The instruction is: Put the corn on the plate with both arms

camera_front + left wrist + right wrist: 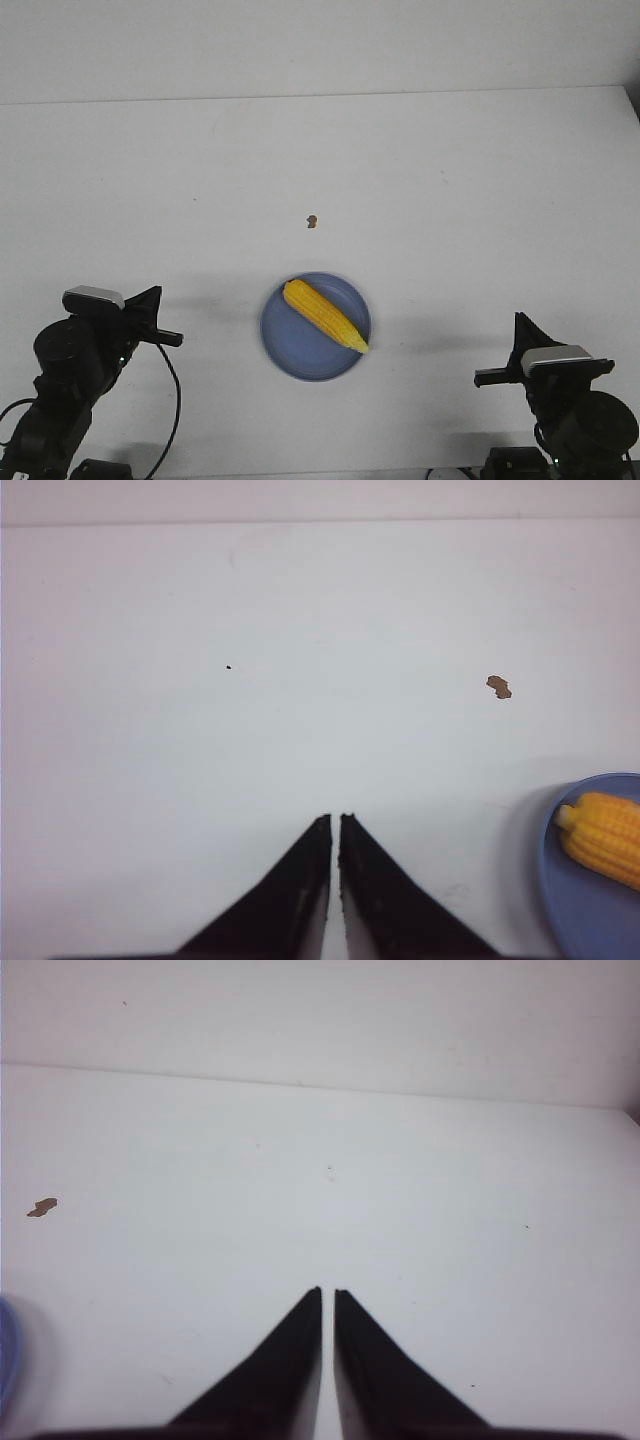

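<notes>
Front view: corn (pixel 325 315) on plate (pixel 300 355); no writing legible.

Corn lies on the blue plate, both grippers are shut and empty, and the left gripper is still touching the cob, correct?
Not quite. In the front view the left gripper is well clear of the corn on the plate; the right gripper too.

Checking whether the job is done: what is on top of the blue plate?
The corn lies diagonally across the plate, its pointed end at the rim nearest the right arm. Nothing else shows on the plate; the strip under the cob is covered.
</notes>
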`<state>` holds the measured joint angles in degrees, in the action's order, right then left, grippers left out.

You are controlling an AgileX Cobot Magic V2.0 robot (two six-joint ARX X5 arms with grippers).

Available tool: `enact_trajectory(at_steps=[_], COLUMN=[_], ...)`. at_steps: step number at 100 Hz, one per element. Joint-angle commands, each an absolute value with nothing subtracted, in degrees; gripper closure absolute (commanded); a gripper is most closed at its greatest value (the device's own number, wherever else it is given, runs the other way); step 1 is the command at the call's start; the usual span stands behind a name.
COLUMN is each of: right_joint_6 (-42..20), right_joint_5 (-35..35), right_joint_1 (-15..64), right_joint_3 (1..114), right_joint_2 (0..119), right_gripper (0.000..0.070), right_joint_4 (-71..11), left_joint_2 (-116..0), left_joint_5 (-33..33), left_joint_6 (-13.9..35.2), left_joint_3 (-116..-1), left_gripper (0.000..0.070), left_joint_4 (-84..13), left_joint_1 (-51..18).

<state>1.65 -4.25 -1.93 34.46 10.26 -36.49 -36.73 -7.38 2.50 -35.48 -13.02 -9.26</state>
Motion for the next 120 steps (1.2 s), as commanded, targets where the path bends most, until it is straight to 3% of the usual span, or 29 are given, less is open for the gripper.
enact_trajectory(at_steps=[1,120], right_joint_6=[1.3,1.3], right_joint_5=[-4.0,-4.1], right_joint_1=[-2.0,-2.0], right_joint_3=[34.9,34.9], right_joint_2=[10.2,10.2], right_gripper=[0.0686,0.0686], right_joint_4=[-35.6,-35.6], left_joint_2=[-37.0,-37.0], left_joint_5=[-7.2,-7.3], left_joint_6=[2.7,2.6], left_joint_3=[-35.8,-35.8], left_gripper=[0.0695,0.0693], left_joint_4=[-12.3,-10.2], left_joint_1=[-9.3,-9.4])
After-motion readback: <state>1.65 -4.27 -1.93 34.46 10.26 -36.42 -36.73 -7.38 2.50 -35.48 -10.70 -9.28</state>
